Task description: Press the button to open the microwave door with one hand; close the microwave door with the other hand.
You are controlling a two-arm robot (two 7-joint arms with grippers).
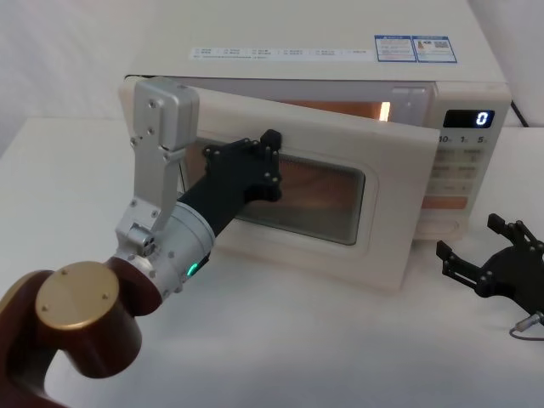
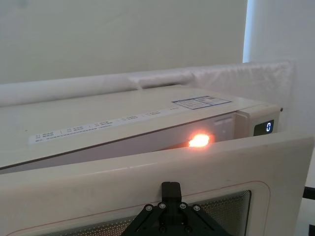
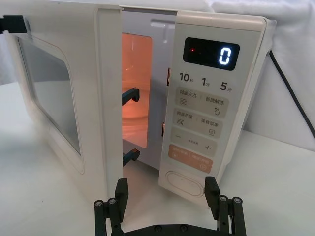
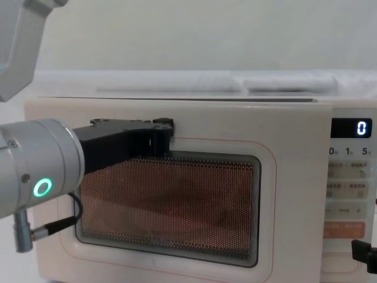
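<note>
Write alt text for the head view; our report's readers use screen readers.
The left gripper presses against the microwave door, which stands partly open with the oven light glowing behind it. The right gripper is held open above the table, at the front right of the microwave, whose display reads 0.

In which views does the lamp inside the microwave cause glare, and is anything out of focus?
Left wrist view: the lamp blooms into an overexposed orange spot above the microwave door. Right wrist view: the cavity glows orange, without glare. Chest view: the left claw and its arm look soft.
</note>
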